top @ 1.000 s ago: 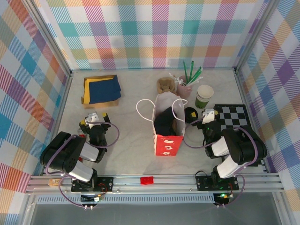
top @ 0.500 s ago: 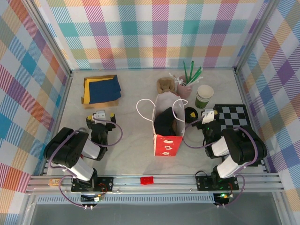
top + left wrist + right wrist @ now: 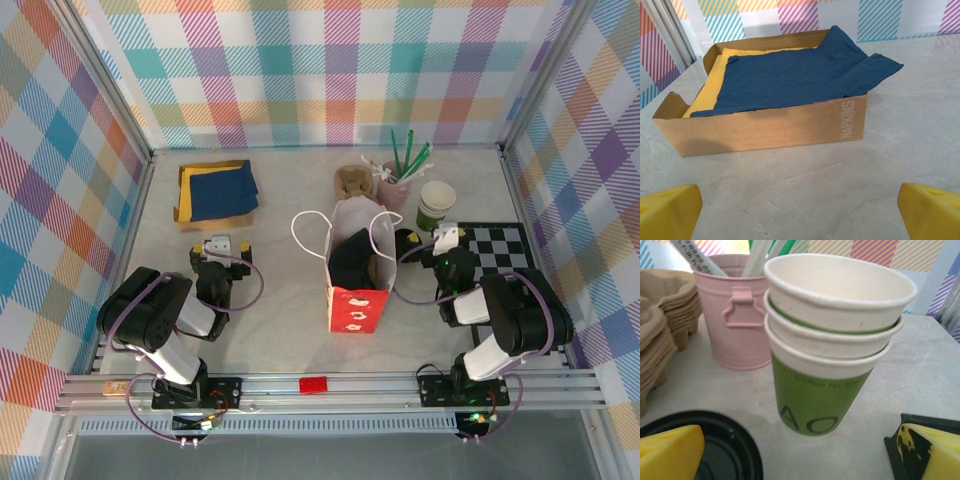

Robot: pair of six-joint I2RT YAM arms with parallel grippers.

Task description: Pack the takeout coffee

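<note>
A cardboard box marked NAPKINS (image 3: 765, 125) sits on the counter (image 3: 840, 180), blue napkins (image 3: 790, 75) lying over yellow ones (image 3: 702, 97). Three nested green-and-white paper cups (image 3: 832, 340) stand just beside a pink pail (image 3: 735, 325) of straws (image 3: 757, 257), with stacked brown carriers (image 3: 660, 325) on its other side.

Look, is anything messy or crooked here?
Yes. The blue napkin lies crooked in its box, and one corner pokes out over the box's edge. Nothing looks spilled.

A lab test cell: plaid-papered walls (image 3: 330, 70) around an aluminium-framed table (image 3: 280, 300).
</note>
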